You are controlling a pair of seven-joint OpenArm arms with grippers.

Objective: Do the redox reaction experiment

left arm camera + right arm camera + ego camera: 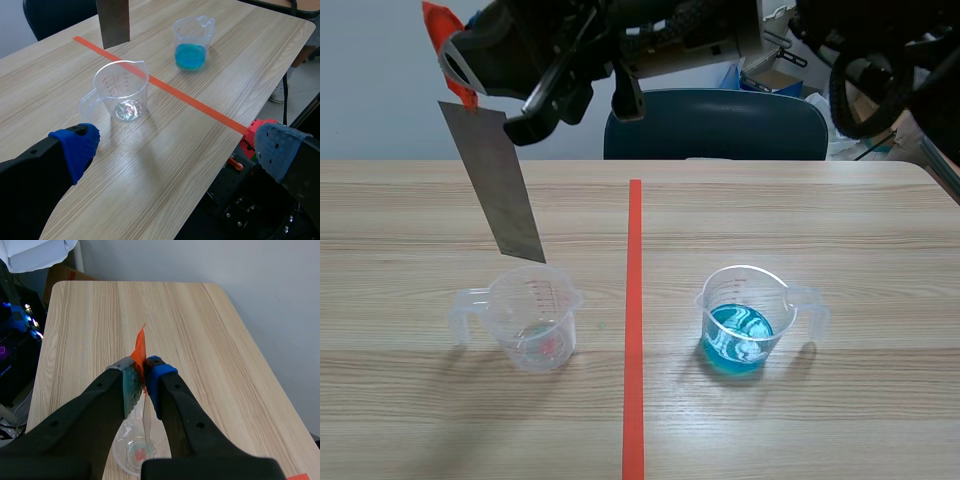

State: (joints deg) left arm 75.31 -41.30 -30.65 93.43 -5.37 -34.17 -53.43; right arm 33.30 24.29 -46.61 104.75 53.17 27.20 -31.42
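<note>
The metal strip (500, 185) hangs tilted from the right jaws, above the surface (840, 230). Its lower corner sits just over the rim of the clear cup (535, 320), which stands to the left of the orange tape line, and the strip is not yet inside either cup. The right jaws are closed on the orange tab (139, 352) at the strip's upper end, with 1 pad against each face. The left jaws stand wide and hold nothing; they sit low, near the clear cup, with the blue pads (77, 145) well apart. The 2nd cup (745, 320) holds blue liquid (738, 335). It stands on the other side of the line, well apart from the strip, and is judged the likely place for dipping.

Handling: the strip looks like thin, flat sheet metal. It is judged light and stiff along its length, but liable to swing or twist when held at 1 end only. Its bare faces look smooth and probably slippery, so the taped tab is the correct hold point; it adds friction and keeps the pads clear of the liquid. Both cups appear to be thin plastic and are judged light, so a sideways knock from the strip could tip them. Each cup has 1 handle, the natural place to steady it. The strip should enter through the middle of the mouth, clear of the rim.
</note>
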